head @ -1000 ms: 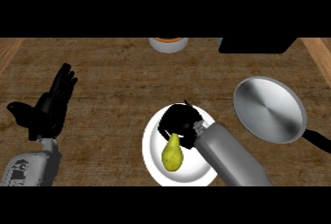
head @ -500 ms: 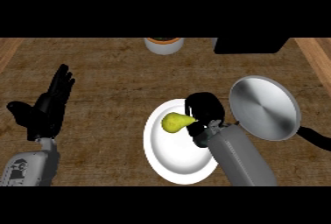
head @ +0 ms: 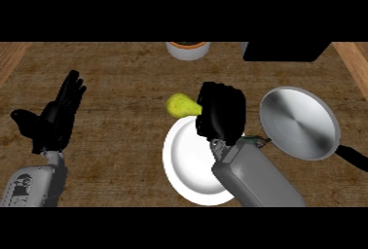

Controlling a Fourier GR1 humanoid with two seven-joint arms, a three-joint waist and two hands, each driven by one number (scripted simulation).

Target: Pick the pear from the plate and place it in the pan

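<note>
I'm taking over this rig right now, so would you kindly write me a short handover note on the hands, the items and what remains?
Right hand: shut on the yellow-green pear, which sticks out to its left, above the white round plate's far rim.
Left hand: open, resting at the view's left, fingers up.
Silver round pan: on the wooden counter, to the right of the plate, with nothing in it.
Done: pear picked off the plate.
Left: carry the pear rightward over the pan, set it inside, release.
</note>
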